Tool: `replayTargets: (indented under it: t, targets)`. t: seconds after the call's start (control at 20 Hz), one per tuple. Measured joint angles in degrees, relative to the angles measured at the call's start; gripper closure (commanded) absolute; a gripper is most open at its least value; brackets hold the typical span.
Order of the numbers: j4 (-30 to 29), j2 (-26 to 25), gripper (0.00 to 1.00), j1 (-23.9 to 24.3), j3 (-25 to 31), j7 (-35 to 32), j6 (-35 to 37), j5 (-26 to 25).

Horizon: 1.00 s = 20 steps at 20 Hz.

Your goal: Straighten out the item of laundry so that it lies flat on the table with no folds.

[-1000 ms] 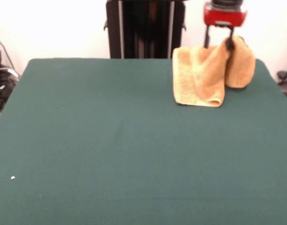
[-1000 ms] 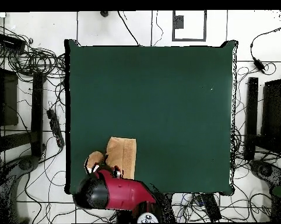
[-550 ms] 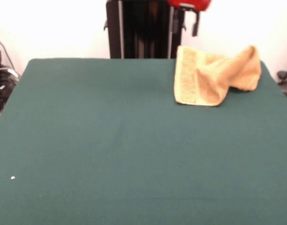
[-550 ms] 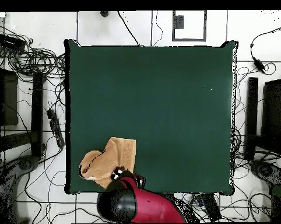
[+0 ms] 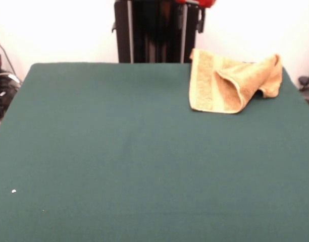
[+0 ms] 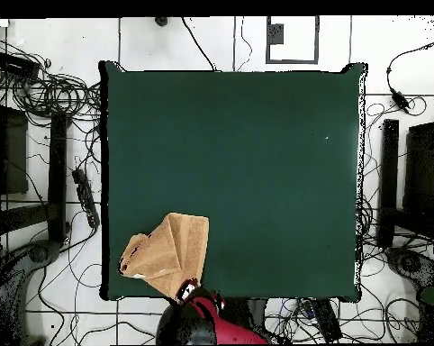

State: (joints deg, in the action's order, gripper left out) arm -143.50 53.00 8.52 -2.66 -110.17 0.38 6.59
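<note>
Towel [image 5: 230, 83]: golden-tan, bunched at the table's far right corner in the front view; from overhead [image 6: 167, 255] it sits at the lower left corner, its crumpled end reaching the table edge, perhaps just past it.
Folds: the banded edge lies flat, the rest is doubled over into a raised pocket and a humped end (not flat at all).
Table [image 5: 119, 166]: dark green top, otherwise bare apart from a small white speck [image 5: 13, 191] near the front.
Gripper [image 5: 197, 10]: drawn up to the top edge of the front view, clear of the cloth; overhead [image 6: 192, 295] it sits just beside the towel's edge. It is wide open.
Change: a second ago the towel hung draped from the gripper; now it lies dropped on the table and the arm has pulled away.
Meaning: the release spread it a little, yet the folds remain, so another grasp and pull looks needed.
</note>
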Motion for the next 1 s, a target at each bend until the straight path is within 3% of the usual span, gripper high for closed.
replayTargets:
  t: [0.3,1.0]
  targets:
    - [-2.3,-1.5,0.0,0.4,0.6,-0.6,-2.5,0.0]
    - [-3.0,-15.3,0.0,1.3,4.3,-7.6,-13.3,0.1]
